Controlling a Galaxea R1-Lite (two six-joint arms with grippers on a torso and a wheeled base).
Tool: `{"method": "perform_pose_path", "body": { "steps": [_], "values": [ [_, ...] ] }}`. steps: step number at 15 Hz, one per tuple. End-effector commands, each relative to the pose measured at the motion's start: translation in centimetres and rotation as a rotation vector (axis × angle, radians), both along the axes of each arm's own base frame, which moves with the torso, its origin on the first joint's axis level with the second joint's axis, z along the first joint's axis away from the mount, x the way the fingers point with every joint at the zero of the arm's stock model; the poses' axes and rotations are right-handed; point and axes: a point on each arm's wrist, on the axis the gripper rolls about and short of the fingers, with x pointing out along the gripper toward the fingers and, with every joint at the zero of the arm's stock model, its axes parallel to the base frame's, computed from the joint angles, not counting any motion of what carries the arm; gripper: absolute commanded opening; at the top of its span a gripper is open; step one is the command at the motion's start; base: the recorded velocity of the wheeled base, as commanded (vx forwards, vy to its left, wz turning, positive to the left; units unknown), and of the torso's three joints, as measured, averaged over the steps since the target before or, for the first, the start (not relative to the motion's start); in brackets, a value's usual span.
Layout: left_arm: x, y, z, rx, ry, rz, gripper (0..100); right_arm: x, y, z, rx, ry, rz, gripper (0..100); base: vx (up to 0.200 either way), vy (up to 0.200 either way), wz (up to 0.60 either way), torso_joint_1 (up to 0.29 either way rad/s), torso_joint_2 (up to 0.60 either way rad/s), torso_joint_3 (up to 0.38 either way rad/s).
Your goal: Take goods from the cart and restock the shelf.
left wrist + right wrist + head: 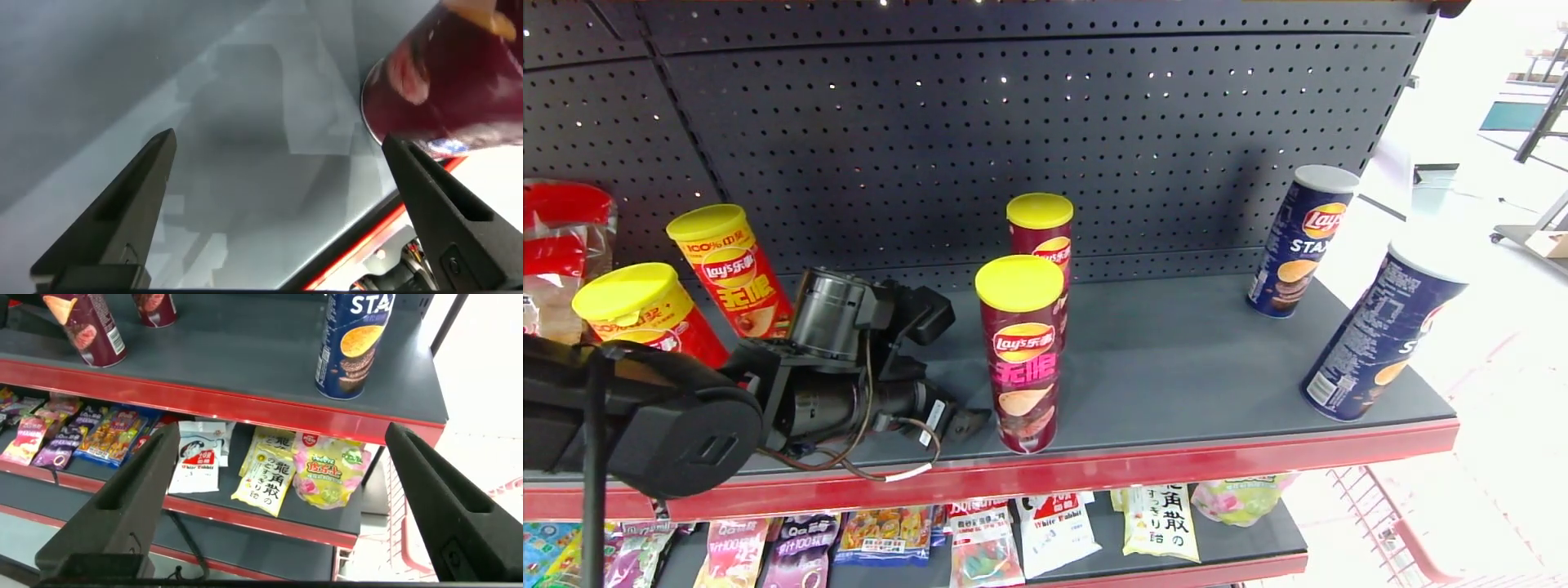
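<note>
Head view: left gripper spread, empty, maroon can standing on shelf just beside it, looks placed. Right gripper spread, empty; more restocking likely left.

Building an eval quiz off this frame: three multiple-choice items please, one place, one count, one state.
1. Where is the left gripper? A over the upper shelf, beside the front maroon can. B in the cart. C at the lower shelf.
2. How many blue cans on that shelf? A one. B two. C four.
3. Jaws of the right gripper? A shut on a can. B shut on a bag. C open, empty.
Key: 1 A, maroon can just beside one jaw; 2 B, both at the shelf's right end; 3 C, nothing between the jaws.
</note>
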Motion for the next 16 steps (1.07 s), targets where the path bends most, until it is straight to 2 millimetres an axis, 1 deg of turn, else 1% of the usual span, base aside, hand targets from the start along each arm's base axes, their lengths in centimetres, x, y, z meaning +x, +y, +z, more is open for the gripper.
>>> {"method": "perform_pose_path", "body": {
  "steps": [1,7,16],
  "values": [
    [-0.1,-0.4,0.0,-0.003,0.002,-0.009,100,0.1,0.0,0.0,-0.002,0.006,0.0,100,0.0,0.0,0.0,0.0,0.0,0.0],
    [0.7,-0.8,-0.1,-0.007,-0.003,-0.009,100,0.1,0.0,-0.1,-0.003,0.009,0.0,100,0.0,0.0,0.0,0.0,0.0,0.0],
    [1.1,-1.1,-0.2,-0.009,-0.003,-0.01,100,0.1,0.0,-0.3,-0.005,0.018,0.0,100,0.0,0.0,0.0,0.0,0.0,0.0]
  ]
}}
